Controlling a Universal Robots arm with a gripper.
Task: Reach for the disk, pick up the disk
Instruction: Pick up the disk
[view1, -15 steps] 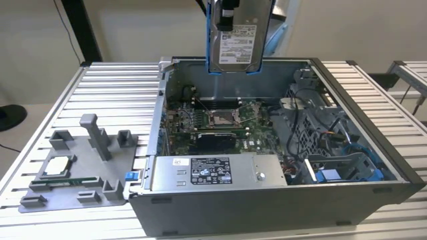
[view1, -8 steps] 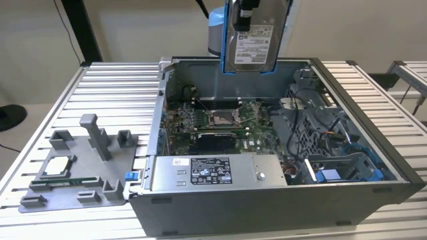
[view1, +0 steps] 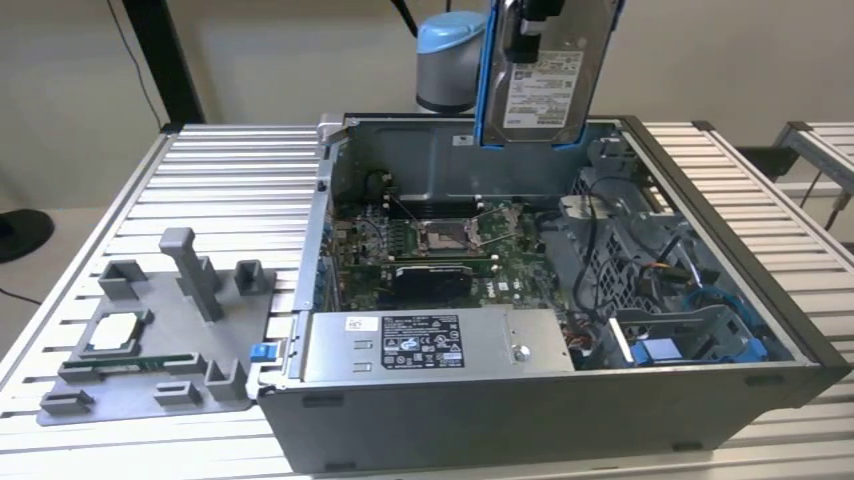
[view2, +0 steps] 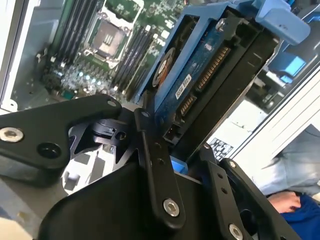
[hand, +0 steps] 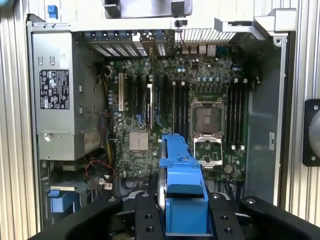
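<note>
The disk (view1: 545, 85), a silver-grey hard drive with a white label and a blue bracket round its edges, is held upright in the air above the rear of the open computer case (view1: 747, 300) in the exterior view, clear of the motherboard (view1: 441, 240) below; the gripper (view2: 172, 145) is seen in the second wrist view with its black fingers (view2: 155, 165) closed against the drive's two faces, the disk (view2: 210, 65) clamped between them with its connector edge exposed; in the first wrist view the blue bracket of the disk (hand: 182, 185) is seen edge-on between the fingers (hand: 145, 220), hanging over the motherboard (hand: 170, 115); the grey power supply (view1: 427, 345) lies along the case's near side in the exterior view, and a grey fixture tray (view1: 80, 400) carrying a small square chip (view1: 118, 328) rests on the slatted table (view1: 227, 160) to the exterior view's left.
</note>
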